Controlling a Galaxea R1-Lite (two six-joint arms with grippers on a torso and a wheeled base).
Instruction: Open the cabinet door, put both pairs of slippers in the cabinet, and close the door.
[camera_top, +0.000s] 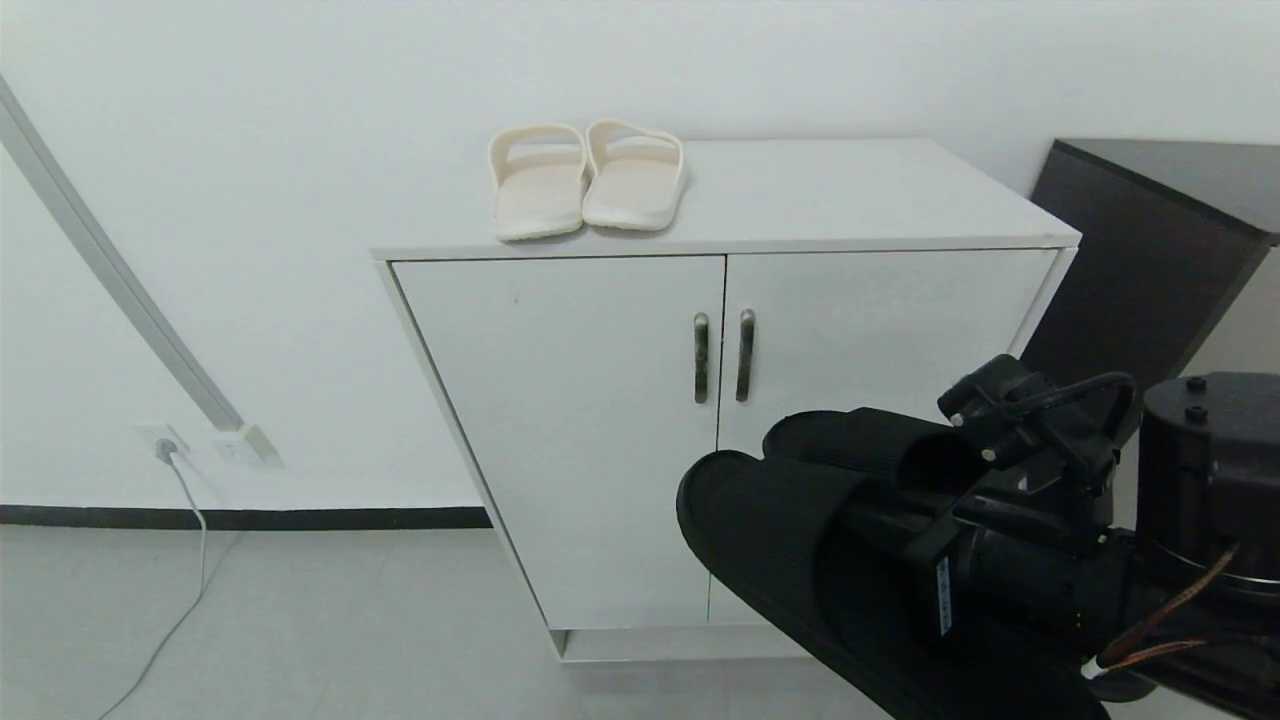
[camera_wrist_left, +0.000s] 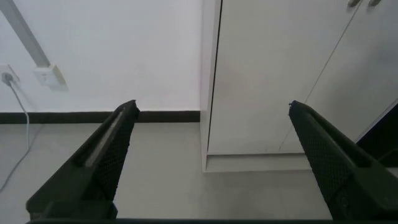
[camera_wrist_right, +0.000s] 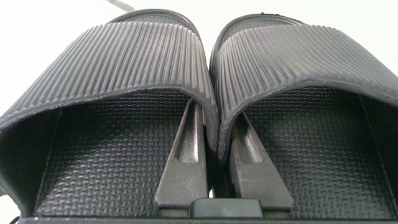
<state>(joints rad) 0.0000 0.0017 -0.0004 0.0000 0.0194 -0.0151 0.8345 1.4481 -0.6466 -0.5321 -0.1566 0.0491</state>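
Black slippers (camera_wrist_right: 124, 68): ribbed straps, studded soles, pinched together by my right gripper (camera_wrist_right: 216, 124) before the cabinet (camera_top: 560, 430).
Cream slippers (camera_top: 587, 180): smooth, rounded, atop the cabinet.
Doors (camera_top: 880, 330): flat white, shut, slim metal handles (camera_top: 701, 357).
Left gripper (camera_wrist_left: 211, 155): spread wide.

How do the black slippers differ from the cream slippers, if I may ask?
The black slippers are ribbed; the cream slippers look smooth. The right gripper holds the black slippers; the cream slippers rest on the cabinet. Both pairs sit side by side, outside the cabinet.
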